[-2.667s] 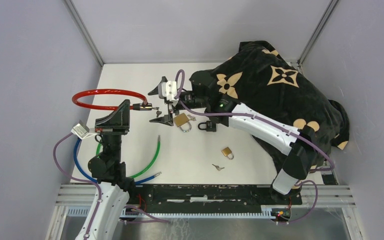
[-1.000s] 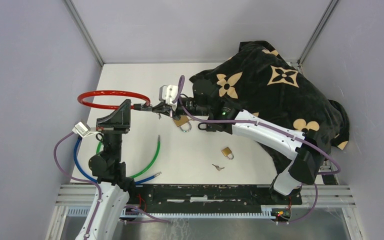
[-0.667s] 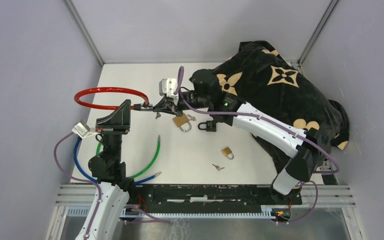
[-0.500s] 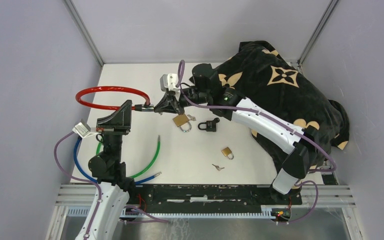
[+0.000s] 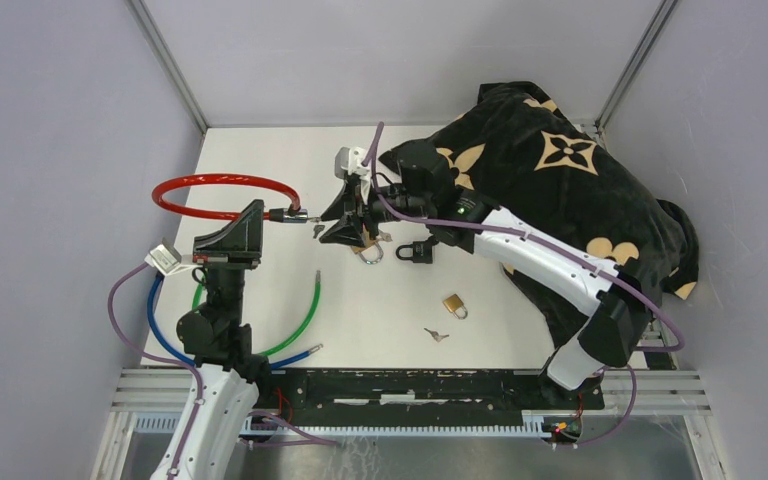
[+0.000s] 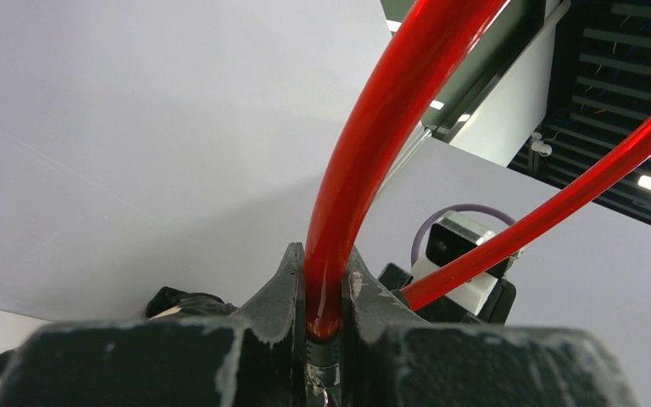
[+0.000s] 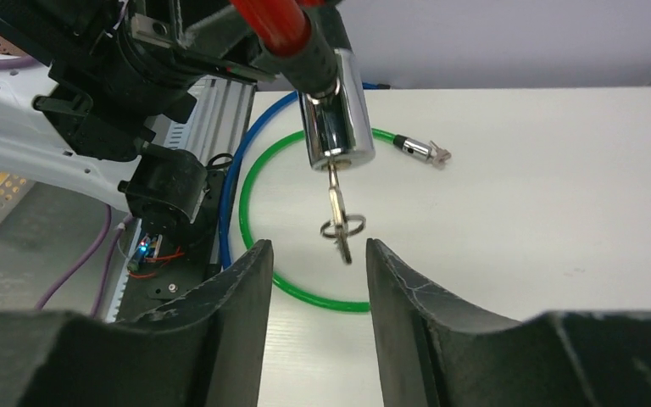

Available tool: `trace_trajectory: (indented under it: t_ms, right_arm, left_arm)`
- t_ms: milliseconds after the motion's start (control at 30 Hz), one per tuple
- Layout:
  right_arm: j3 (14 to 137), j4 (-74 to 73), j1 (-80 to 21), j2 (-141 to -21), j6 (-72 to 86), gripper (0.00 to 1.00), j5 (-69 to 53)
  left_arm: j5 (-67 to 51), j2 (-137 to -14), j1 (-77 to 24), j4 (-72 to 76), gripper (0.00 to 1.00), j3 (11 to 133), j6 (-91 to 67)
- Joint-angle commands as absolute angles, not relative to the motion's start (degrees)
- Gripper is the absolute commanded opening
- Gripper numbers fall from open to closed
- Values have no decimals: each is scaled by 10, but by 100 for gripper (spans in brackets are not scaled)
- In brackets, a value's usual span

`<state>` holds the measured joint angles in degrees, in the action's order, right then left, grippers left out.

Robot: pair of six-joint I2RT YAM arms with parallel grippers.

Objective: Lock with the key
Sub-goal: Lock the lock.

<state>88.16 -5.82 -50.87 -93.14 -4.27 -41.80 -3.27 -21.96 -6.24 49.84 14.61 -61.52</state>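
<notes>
**A:** The left gripper point(image 6: 323, 297) had its fingers clamped tight on the red cable point(image 6: 371, 144), right where the cable ran into the chrome barrel point(image 7: 336, 114).

**B:** And the key point(image 7: 336, 199)?

**A:** It stuck out of the barrel's end and pointed sideways, toward the right gripper, with a small ring point(image 7: 342, 227) dangling at its far end.

**B:** Did the right gripper point(image 7: 315, 254) have it?

**A:** No. Its 2 fingers stood apart with nothing between them. From the wrist camera the key and ring sat just beyond the gap, lined up with it, touching neither finger.

**B:** So the key was off the table point(image 5: 260, 150)?

**A:** Yes, up in the air with the barrel. From above, the right gripper was just beside the cable's end, and the left one held the cable from the other side.

**B:** Anything else down there?

**A:** A green cable point(image 5: 311, 305) curved under the barrel. 1 brass padlock point(image 5: 365, 245) lay partly under the right gripper, with a black padlock point(image 5: 415, 250) just beside it. A smaller brass padlock point(image 5: 454, 305) and a loose key point(image 5: 436, 334) lay nearer the arms' bases.
</notes>
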Motion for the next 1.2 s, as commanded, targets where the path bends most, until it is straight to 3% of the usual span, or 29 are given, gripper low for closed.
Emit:
trace_trajectory:
  t_ms: [0,133,300,400,567,700,1000,1167]
  right_arm:
    - [820,69,-507,-879,62,46,-362]
    - [809,98,-510,-882,94,44,-367]
    - [807,88,-517,-886,76,54,-331]
    - [804,110,-518,-887,76,55,-328]
    - [809,126,-532,-900,79,37,-344]
    - [804,123,-533,-899,98,9,-350]
    - [853,67,-523,-910,187,0,-369]
    - [850,86,-506,-925,338,0,-399]
  left_arm:
    - [-23,-214,-62,537,2,163,-625]
    - [-24,-213,-62,538,2,165,-624]
    - [-25,-212,-62,538,2,164,-624]
    - [-24,-212,-62,539,2,164,-625]
    - [-25,-211,-62,538,2,165,-624]
    - [-24,-210,-62,538,2,163,-625]
    - [-25,-207,-62,540,2,159,-627]
    - [-33,-206,-62,546,2,158,-627]
